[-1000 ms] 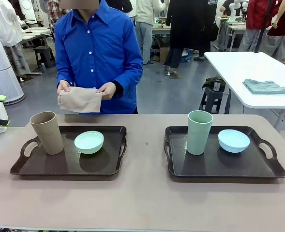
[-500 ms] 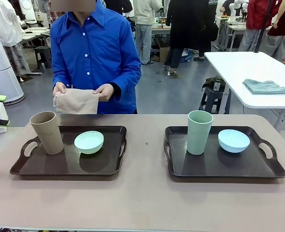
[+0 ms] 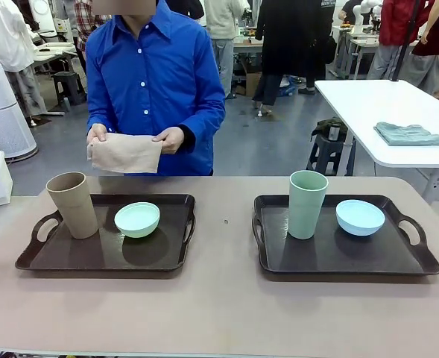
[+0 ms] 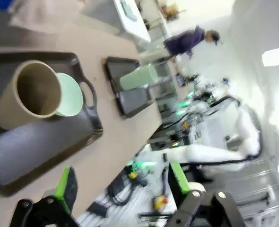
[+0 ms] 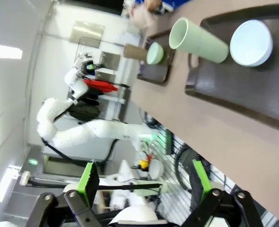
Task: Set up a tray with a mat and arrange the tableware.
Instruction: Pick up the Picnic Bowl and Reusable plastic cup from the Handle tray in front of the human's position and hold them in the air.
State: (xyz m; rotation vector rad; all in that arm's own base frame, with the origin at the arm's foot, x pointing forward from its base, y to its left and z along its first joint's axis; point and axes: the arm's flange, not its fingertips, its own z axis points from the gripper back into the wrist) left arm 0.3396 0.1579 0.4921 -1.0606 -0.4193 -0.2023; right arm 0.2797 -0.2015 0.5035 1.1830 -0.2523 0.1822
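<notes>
The left gripper (image 4: 120,189) stands wide open, its green pads well apart and nothing between them. It hangs off the near edge of the table (image 4: 125,137). Beyond its fingers lies the left tray (image 4: 25,146), dark and handled. On that tray the tan cup (image 4: 28,92) stands upright with the mint bowl (image 4: 70,97) just beside it; in this view the two overlap, so contact cannot be told. Farther along the table is the right tray (image 4: 130,99), with the sage cup (image 4: 139,78) on it.

The right gripper (image 5: 144,189) is also spread wide and empty, likewise off the table's near edge. In its wrist view the sage cup stands at the tray's end nearer the table's middle, and the blue bowl (image 5: 251,42) sits beside it with a small gap between.

From the front, the two trays lie side by side on the table, well apart, with bare tabletop between them. Each carries one cup and one bowl directly on its dark floor. On both trays the cup is to picture left of the bowl. All four pieces are upright.

At the far side stands a person (image 3: 156,82) in a blue shirt. The mat (image 3: 126,153), a beige cloth, is held in both hands (image 3: 173,139) at waist height, above the far edge of the table and behind the left tray, touching neither tray.
</notes>
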